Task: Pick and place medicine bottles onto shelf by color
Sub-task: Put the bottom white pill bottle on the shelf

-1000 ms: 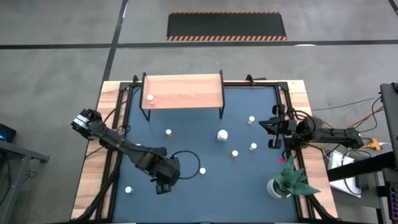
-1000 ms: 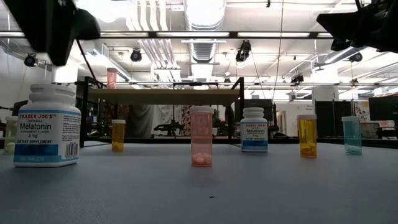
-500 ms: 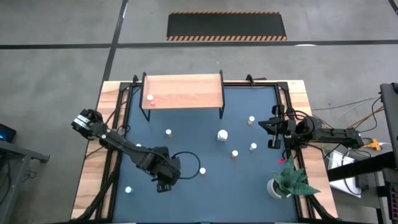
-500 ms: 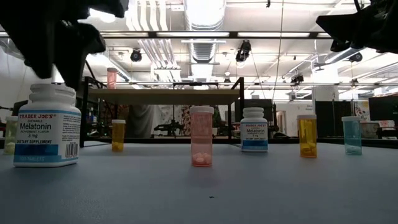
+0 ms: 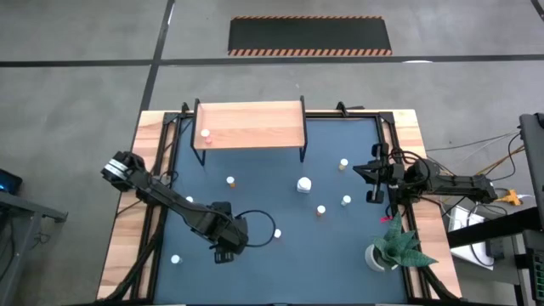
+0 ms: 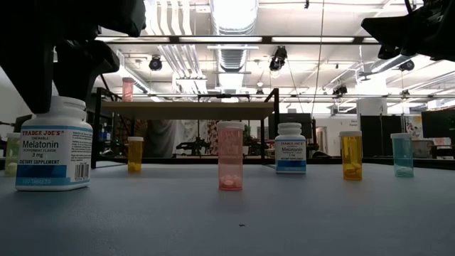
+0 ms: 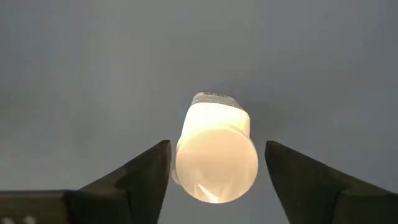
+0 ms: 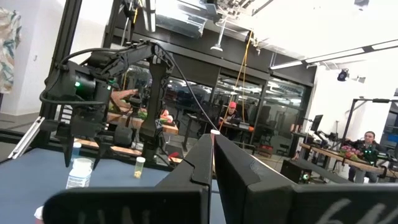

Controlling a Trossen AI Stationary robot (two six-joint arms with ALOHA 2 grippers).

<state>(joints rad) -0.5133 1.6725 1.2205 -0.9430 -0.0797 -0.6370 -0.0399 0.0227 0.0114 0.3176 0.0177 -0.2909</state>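
L fingers [image 7: 214, 180] astride white btl [image 7: 216, 157]

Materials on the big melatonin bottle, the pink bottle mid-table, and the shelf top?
Melatonin bottle: looks like opaque white plastic, slightly glossy, with a printed paper-like label.
Pink bottle: likely translucent tinted plastic; pills show through at its bottom.
Shelf: top looks like light wood, matte, with faint grain; legs appear to be thin black metal.

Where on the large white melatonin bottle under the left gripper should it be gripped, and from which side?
Grip the melatonin bottle across its round white cap or the body just below, coming straight down from above. It stands upright, and the open left gripper already straddles its cap with a finger on each side, so closing there should hold it.
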